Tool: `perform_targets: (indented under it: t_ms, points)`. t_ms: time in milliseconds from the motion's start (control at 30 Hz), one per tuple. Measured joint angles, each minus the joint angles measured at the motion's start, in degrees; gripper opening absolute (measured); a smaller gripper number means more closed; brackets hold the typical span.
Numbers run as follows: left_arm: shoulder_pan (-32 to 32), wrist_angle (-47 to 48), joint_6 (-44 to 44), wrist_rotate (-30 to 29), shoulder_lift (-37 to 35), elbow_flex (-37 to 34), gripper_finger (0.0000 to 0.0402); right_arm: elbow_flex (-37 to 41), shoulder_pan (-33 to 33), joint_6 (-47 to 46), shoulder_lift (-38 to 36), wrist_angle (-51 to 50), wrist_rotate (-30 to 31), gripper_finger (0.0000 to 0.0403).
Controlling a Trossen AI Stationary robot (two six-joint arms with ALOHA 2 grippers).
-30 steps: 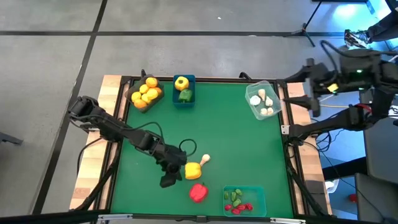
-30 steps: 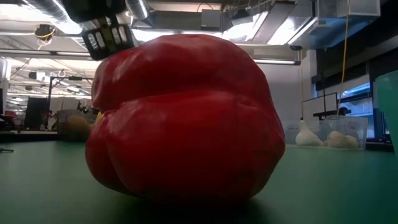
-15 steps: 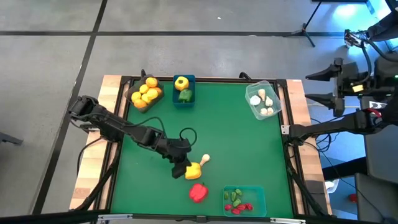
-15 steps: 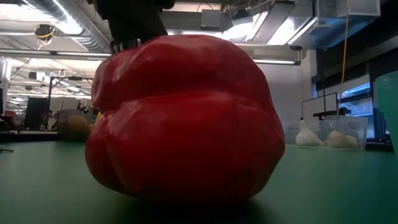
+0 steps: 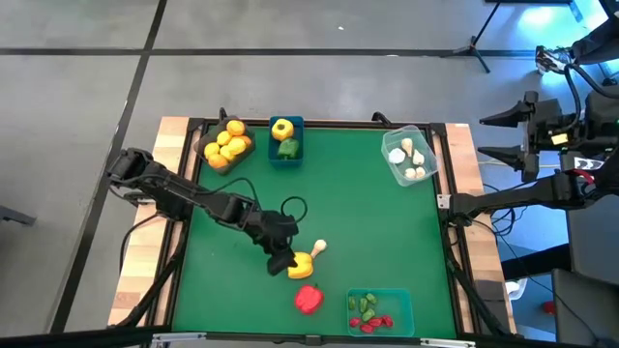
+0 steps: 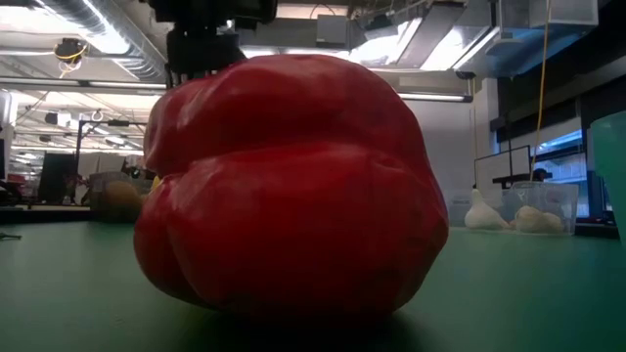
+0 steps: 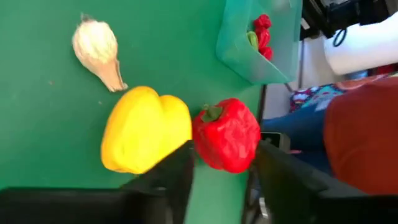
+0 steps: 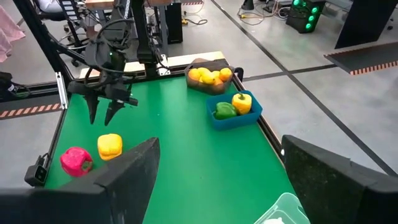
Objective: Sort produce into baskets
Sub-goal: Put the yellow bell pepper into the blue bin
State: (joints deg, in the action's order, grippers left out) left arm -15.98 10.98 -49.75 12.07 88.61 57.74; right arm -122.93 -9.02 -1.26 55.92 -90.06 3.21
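The yellow bell pepper [image 5: 301,262] sits on the green counter [image 5: 358,213] in the lower middle of the high view, and my left gripper [image 5: 282,259] hovers at its left side, fingers parted with nothing between them; in the left wrist view the pepper lies just off one finger, not yet pinched. I judge it a light, hollow toy with a smooth, rigid skin that could slip, so I would close across its broad lobed middle rather than near the stem. Loose on the counter I count three pieces: this yellow pepper, one red bell pepper [image 5: 308,299] just below it, and one white garlic piece [image 5: 318,247] just above and to its right. Four baskets stand round the edges: a dark basket [image 5: 241,155] at upper left holding about six yellow-orange fruits, a blue basket [image 5: 285,159] beside it with one yellow and one green pepper, a clear basket [image 5: 426,145] at upper right with about four white pieces, and a teal basket [image 5: 404,307] at the lower edge with small red and green bits too tiny to count. My right gripper [image 5: 508,135] waits spread wide off the counter's right side.
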Motion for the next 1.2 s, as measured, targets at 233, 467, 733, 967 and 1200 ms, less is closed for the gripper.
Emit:
perform_targets:
  t_ms: [233,467,733,967,1200]
  points:
    - [-4.99,1.02,4.83,-6.01,1.92,-0.01,0.0220,0.00,0.00,-2.12,0.00,0.02,-0.04,0.0328]
    - [-10.12,8.27,7.21,-6.23,7.87,3.26,0.0193,0.00,0.00,-3.86,0.02,0.02,0.80,0.0328]
    - [-9.83,16.39,8.19,-11.57,9.59,7.41,0.0207,0.00,0.00,-4.66,0.04,0.04,0.82,0.0328]
    - [-9.62,18.96,15.42,-15.12,9.59,7.95,0.0211,0.00,0.00,-4.66,0.04,0.04,0.56,0.0328]
    - [-8.49,17.20,20.00,-15.34,11.83,7.95,0.0211,0.01,0.00,-4.70,0.04,0.05,0.25,0.0328]
